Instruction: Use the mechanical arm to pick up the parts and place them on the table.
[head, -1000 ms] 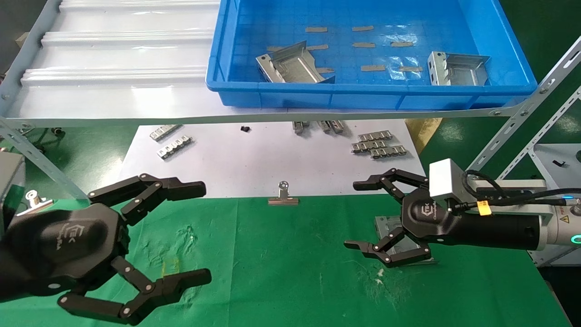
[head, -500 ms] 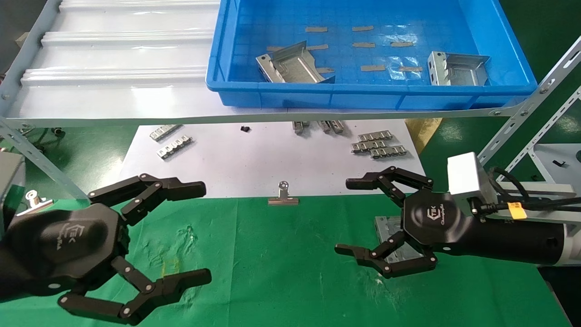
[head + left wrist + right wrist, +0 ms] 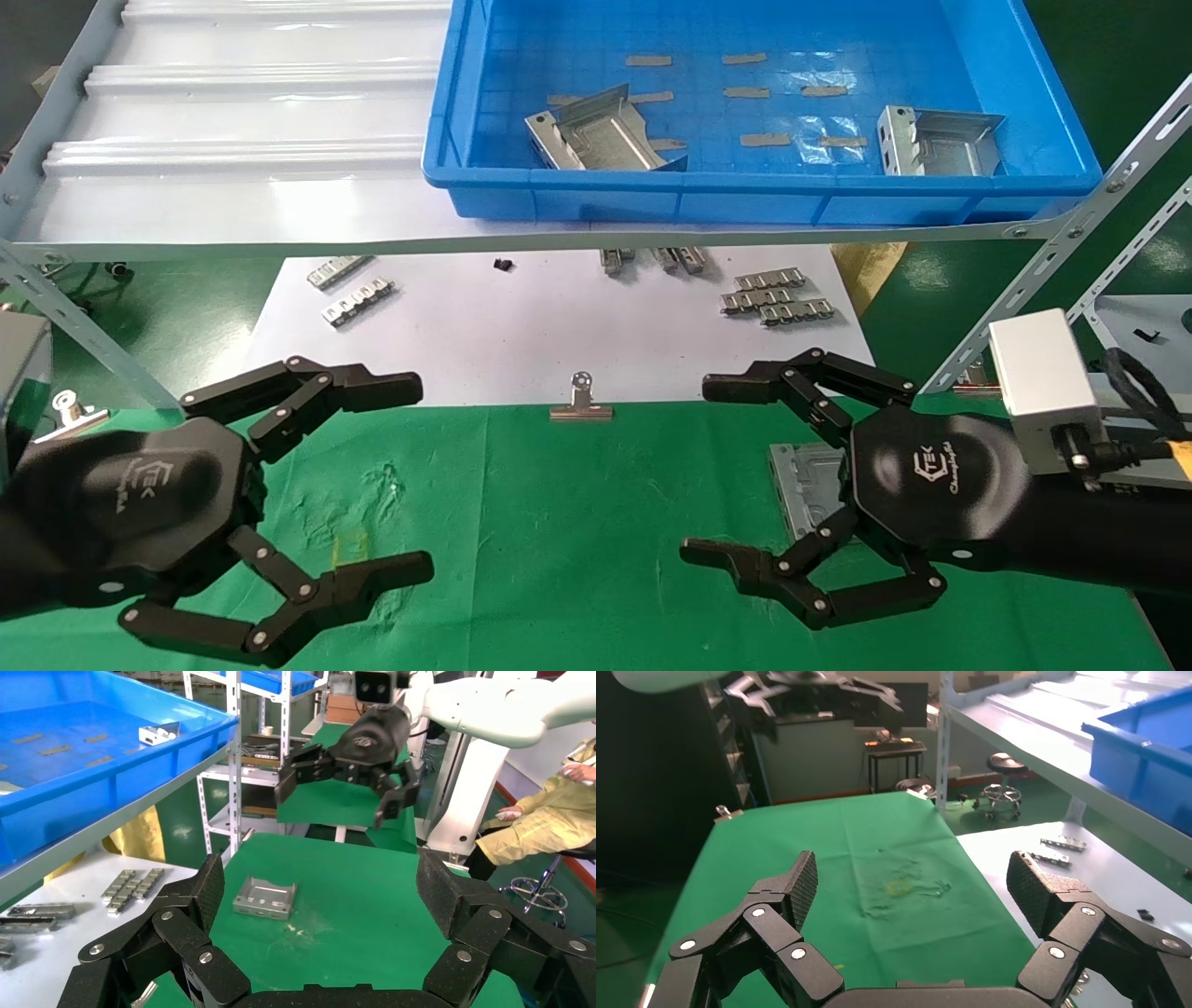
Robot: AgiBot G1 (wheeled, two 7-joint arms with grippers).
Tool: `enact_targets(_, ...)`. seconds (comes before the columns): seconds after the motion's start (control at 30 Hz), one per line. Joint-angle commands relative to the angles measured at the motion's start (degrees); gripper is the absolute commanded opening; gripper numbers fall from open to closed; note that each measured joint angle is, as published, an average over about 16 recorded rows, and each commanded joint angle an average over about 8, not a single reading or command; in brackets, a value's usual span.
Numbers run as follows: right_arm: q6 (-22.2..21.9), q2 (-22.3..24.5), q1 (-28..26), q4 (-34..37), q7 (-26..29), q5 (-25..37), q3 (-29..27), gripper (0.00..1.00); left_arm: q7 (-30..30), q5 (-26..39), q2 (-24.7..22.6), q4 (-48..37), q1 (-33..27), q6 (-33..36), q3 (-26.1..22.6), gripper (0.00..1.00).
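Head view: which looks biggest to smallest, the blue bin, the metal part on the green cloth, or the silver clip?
1. Blue bin.
2. Metal part on the green cloth, partly hidden by the open right claw.
3. Silver clip.

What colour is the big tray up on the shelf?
Bright blue. The tray shows best in the head view, with two metal parts lying inside it.

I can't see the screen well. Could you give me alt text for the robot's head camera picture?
Two black, open end effectors hover over a green table: the right one above a metal part lying flat on the cloth, the left one empty near the bottom left corner. Behind, a blue bin on a pale shelf holds two more metal parts.
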State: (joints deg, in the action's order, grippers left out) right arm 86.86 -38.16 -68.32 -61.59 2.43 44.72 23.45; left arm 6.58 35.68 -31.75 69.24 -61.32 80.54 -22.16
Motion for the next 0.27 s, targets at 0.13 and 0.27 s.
enact_targets(0.13,-0.5,1.4,3.1,-5.5,3.8,-1.3,-3.4,1.00,0.0,0.0,0.0,0.0,0.0,0.0,0.0,1.00)
enact_targets(0.27,-0.8,2.2,4.7,-8.3,5.7,-2.0,-5.1,1.00,0.0,0.0,0.0,0.0,0.0,0.0,0.0,1.00)
